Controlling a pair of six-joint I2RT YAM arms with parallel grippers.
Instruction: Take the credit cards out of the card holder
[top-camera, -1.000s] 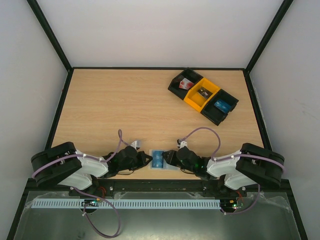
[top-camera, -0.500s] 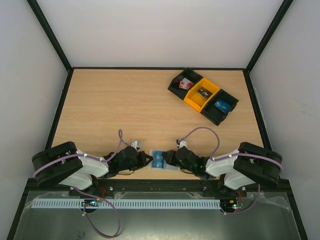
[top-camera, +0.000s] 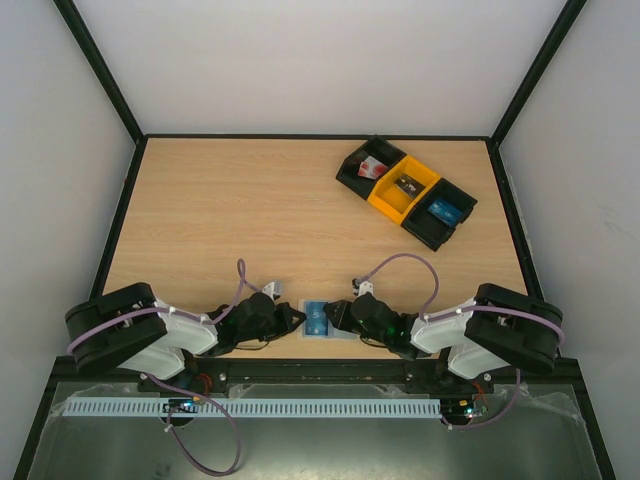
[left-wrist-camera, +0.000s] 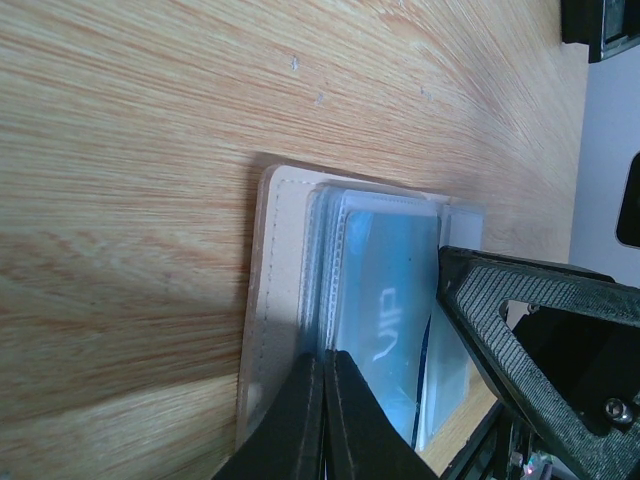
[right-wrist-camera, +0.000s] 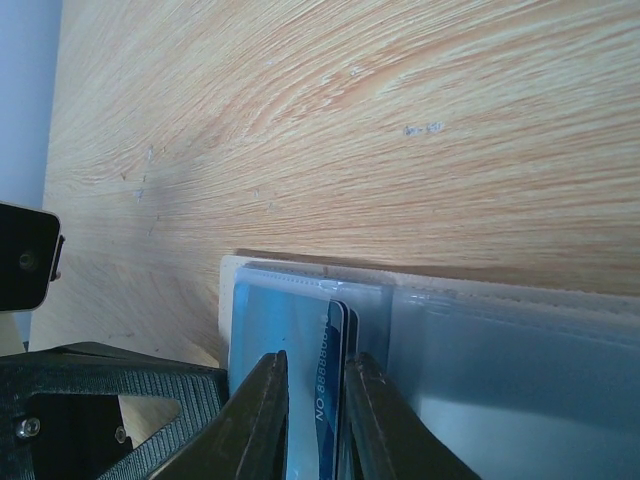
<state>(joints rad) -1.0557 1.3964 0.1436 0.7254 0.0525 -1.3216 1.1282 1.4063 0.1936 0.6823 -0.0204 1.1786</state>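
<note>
The card holder (top-camera: 322, 335) lies flat at the table's near edge, between my two grippers. A bright-blue credit card (top-camera: 317, 318) shows through its left pocket. In the left wrist view my left gripper (left-wrist-camera: 325, 356) is shut on the holder's clear pocket edge (left-wrist-camera: 318, 260), beside the blue card (left-wrist-camera: 385, 295). In the right wrist view the edges of stacked credit cards (right-wrist-camera: 335, 370) stick out of the pocket, and my right gripper (right-wrist-camera: 317, 358) is slightly open around them. The holder's other pocket (right-wrist-camera: 490, 380) looks empty.
Three joined bins stand at the back right: a black one (top-camera: 358, 172) with a red-and-white item, a yellow one (top-camera: 395, 196) with a small dark item, and a black one (top-camera: 432, 228) with a blue card. The holder lies close to the table's front edge.
The right gripper has stayed at the holder. The left arm and the holder have stayed put.
</note>
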